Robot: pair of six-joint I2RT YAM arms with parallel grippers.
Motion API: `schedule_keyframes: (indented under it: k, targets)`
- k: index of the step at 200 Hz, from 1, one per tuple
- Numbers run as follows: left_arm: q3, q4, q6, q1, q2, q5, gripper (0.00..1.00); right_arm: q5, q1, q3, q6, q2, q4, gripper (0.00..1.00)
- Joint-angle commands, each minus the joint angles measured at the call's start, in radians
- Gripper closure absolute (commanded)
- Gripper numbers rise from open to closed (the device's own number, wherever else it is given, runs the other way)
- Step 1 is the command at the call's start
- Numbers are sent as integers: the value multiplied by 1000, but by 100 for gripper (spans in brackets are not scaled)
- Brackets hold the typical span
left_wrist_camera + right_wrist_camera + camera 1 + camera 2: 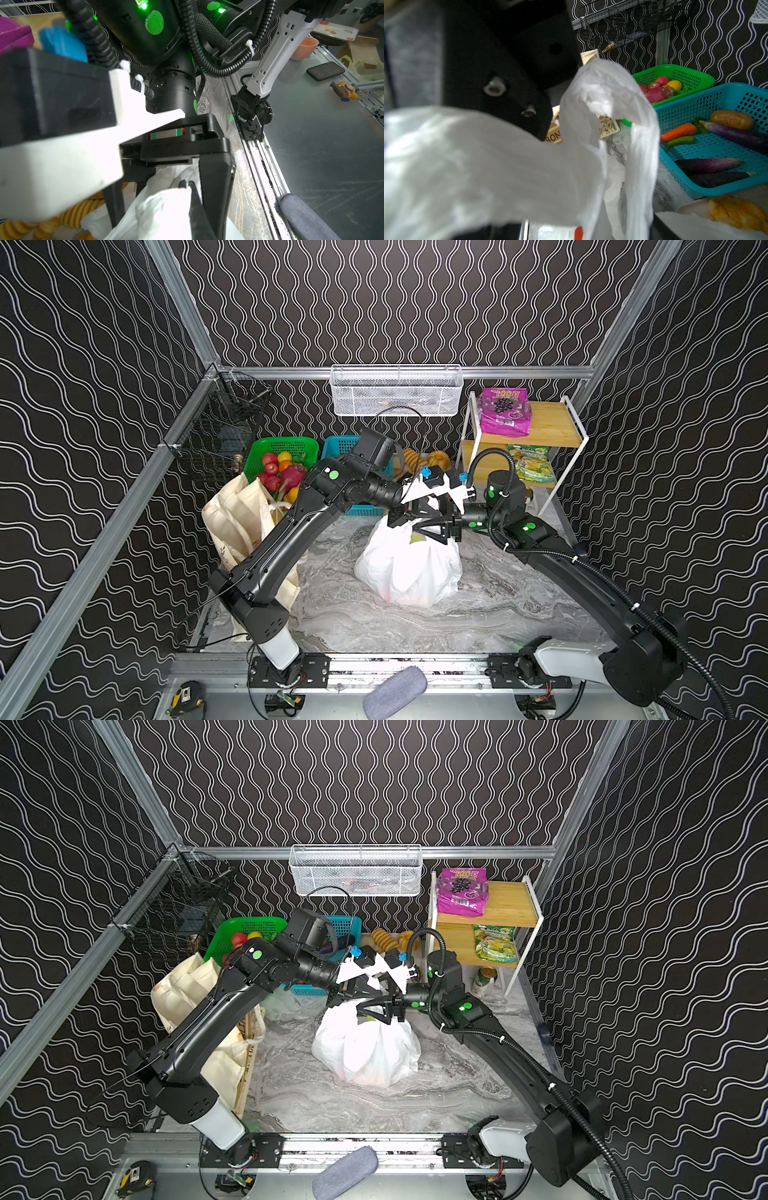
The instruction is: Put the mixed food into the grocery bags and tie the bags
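Observation:
A thin white plastic bag stands full in the middle of the marble table, with something pale green in its mouth. My left gripper is shut on one of its handles just above the mouth. My right gripper is open beside it over the bag's top, its fingers spread wide; the other handle loop stands loose in front of it. The cream canvas tote leans at the left. A purple grape-print packet lies on the wooden shelf.
Behind the bag are a blue basket holding a carrot and aubergines, a green fruit basket and golden breads. The lower shelf holds a green-yellow packet, with a can below it. Wire baskets hang on the walls.

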Motion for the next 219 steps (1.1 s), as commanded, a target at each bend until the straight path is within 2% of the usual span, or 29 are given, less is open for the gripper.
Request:
schedule_keyframes:
  k: [1,27,46,75,97,109,155,166,179,191,219]
  targets:
    - [6,29,-20,-1,-2,37,98,-1,6,-4,28,4,76,26]
    - [17,0,-9,-1,13,43,97,-22,8,-6,49,11,107,30]
    - [22,0,-12,-1,19,65,96,-30,8,-7,64,19,126,38]
    - [12,21,-16,-1,2,54,95,-23,8,-17,75,26,134,70]
    - [-9,31,-20,-1,-11,51,93,-38,8,-32,81,16,156,86]
    - [-17,30,-24,-1,-14,45,92,-46,8,-38,89,13,168,100]
    - [-39,37,-33,-1,-25,44,91,-42,8,-61,104,4,199,100]
    - [-27,15,-28,-1,-19,45,83,-34,7,-64,106,2,202,100]
    - [-15,2,-29,-1,-18,34,60,-27,7,-66,110,-1,206,100]
    - [-28,29,-56,1,-38,0,48,-17,4,-67,105,-3,199,100]
    - [-125,153,-124,24,-139,-48,33,-11,-5,-68,87,-10,178,100]
